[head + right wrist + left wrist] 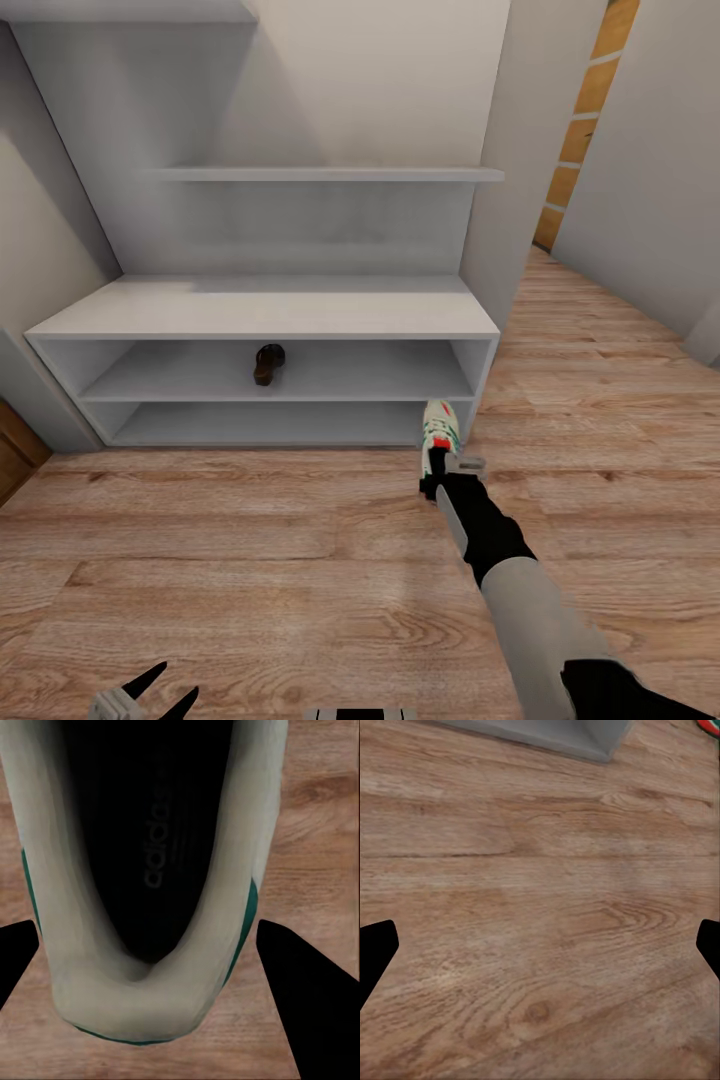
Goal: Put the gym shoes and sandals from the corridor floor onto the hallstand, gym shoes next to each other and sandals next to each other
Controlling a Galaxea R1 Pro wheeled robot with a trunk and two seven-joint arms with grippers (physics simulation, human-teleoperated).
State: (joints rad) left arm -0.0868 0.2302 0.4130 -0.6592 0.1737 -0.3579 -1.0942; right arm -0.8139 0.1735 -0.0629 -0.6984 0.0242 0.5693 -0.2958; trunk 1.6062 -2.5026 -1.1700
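The right gripper point(437, 478) sits just right of centre in the head view, at the end of a black-and-grey arm that rises from the lower right corner. It meets the heel end of a gym shoe point(440, 428), which it holds right in front of the lower right corner of the hallstand point(270, 310). The shoe's long axis runs up the frame, toe toward the rack and red heel tab toward the gripper. On the rack's upper open shelf, at mid-frame, lies one dark brown sandal point(268, 363), its long axis also running front to back. At the bottom left edge, the left gripper point(150, 695) shows two black fingers spread apart over bare planks.

In the left wrist view, the left gripper point(540, 949) has its black fingertips point(375, 949) at the far left and right edges, wide apart with nothing but wood grain between them. A grey corner of the rack sits at the top of the frame.

In the right wrist view, the right gripper point(161, 967) has a black finger on either side of the gym shoe point(142, 1005), seen from above into its dark opening, heel at the bottom of the frame. Both fingers press against the shoe's sides, so the jaws are gripping it.
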